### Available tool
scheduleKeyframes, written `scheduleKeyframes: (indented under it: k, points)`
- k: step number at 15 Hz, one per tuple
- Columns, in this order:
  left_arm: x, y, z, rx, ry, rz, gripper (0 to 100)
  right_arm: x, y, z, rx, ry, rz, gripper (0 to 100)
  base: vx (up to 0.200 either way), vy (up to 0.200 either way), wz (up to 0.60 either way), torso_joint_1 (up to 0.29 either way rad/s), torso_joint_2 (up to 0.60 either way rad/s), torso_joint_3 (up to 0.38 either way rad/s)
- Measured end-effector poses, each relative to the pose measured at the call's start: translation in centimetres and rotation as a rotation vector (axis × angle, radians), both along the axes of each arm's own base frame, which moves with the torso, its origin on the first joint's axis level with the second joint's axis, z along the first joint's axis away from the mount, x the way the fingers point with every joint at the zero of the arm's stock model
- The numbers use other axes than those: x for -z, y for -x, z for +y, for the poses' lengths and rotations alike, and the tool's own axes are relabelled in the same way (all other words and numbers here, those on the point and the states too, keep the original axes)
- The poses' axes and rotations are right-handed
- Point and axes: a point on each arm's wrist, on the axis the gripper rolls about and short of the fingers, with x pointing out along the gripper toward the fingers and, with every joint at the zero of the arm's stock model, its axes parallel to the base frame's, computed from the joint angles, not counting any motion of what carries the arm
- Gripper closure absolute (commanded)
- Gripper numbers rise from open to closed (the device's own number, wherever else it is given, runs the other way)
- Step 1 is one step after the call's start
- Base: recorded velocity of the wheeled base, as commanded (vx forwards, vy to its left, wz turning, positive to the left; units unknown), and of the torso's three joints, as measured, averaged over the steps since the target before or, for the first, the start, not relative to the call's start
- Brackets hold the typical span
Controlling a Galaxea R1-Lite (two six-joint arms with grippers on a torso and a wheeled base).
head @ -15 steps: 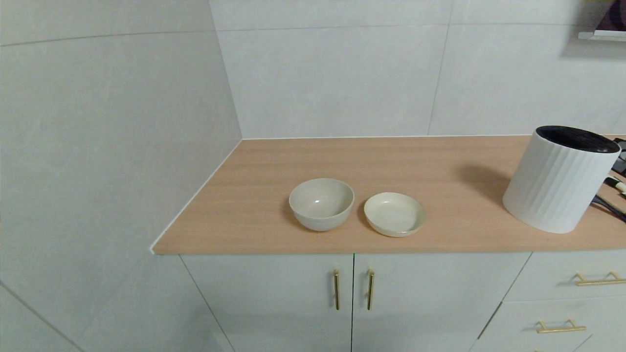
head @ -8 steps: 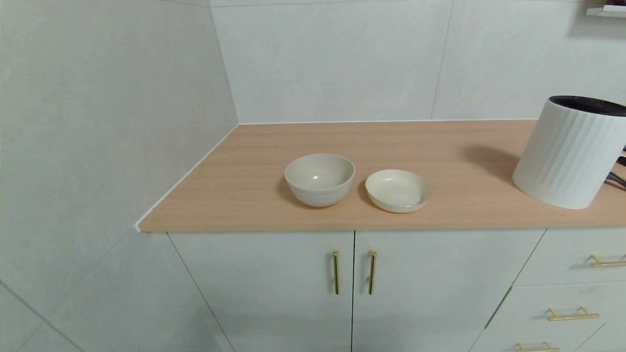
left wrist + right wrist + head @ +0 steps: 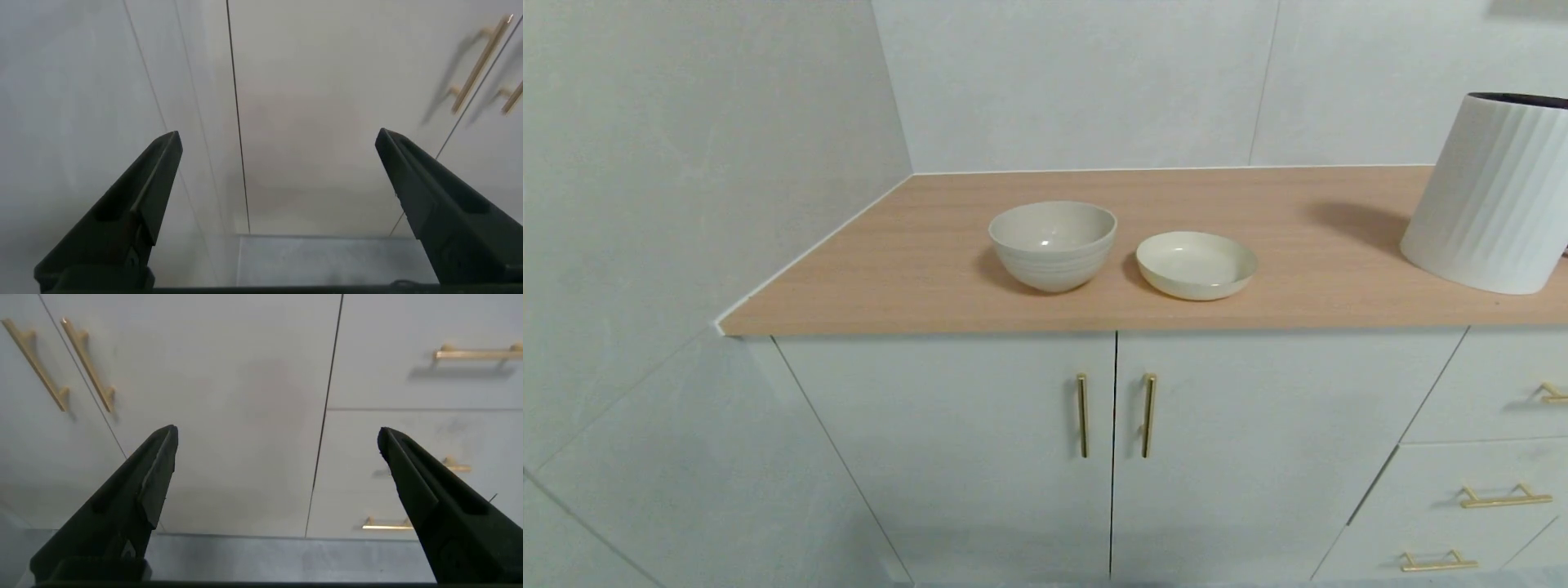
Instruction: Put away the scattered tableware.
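Observation:
A deep beige bowl [image 3: 1052, 243] stands on the wooden countertop [image 3: 915, 261], and a shallow cream dish [image 3: 1196, 264] lies just to its right. Both sit above the two white cabinet doors with gold handles [image 3: 1114, 415]. My left gripper [image 3: 278, 155] hangs low before the left cabinet door, open with nothing between its fingers. My right gripper [image 3: 278, 449] is open too, low before the right cabinet door and the drawers, holding nothing.
A tall white ribbed container [image 3: 1494, 192] stands at the right on the countertop. Drawers with gold handles [image 3: 1505, 496] are at the lower right. A tiled wall [image 3: 686, 204] closes off the left side and the back.
The head camera has tilted down, so the whole picture has shifted upward: more of the cabinet doors and drawers shows. The bowl and dish have not moved on the countertop.

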Motion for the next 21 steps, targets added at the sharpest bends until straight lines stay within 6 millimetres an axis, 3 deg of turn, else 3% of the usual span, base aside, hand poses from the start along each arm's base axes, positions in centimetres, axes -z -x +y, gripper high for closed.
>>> scheduleKeyframes:
  k: [7, 15, 18, 21]
  points:
    - [0.0, 0.0, 0.0, 0.0, 0.001, 0.0, 0, 0.0, 0.0, 0.0, -0.001, 0.0, 0.0, 0, 0.0, 0.0, 0.0, -0.117, 0.43, 0.31]
    - [0.0, 0.0, 0.0, 0.0, 0.001, 0.0, 0, 0.0, 0.0, 0.0, -0.001, 0.0, 0.0, 0, 0.0, 0.0, 0.0, -0.009, 0.04, 0.022]
    - [0.0, 0.0, 0.0, 0.0, 0.001, 0.0, 0, 0.0, 0.0, 0.0, 0.0, 0.0, 0.0, 0, -0.2, 0.0, 0.0, 0.005, 0.0, 0.007]
    - [0.0, 0.0, 0.0, 0.0, 0.001, 0.0, 0, 0.0, 0.0, 0.0, 0.0, 0.0, 0.0, 0, 0.0, 0.0, 0.0, 0.0, 0.0, 0.0]
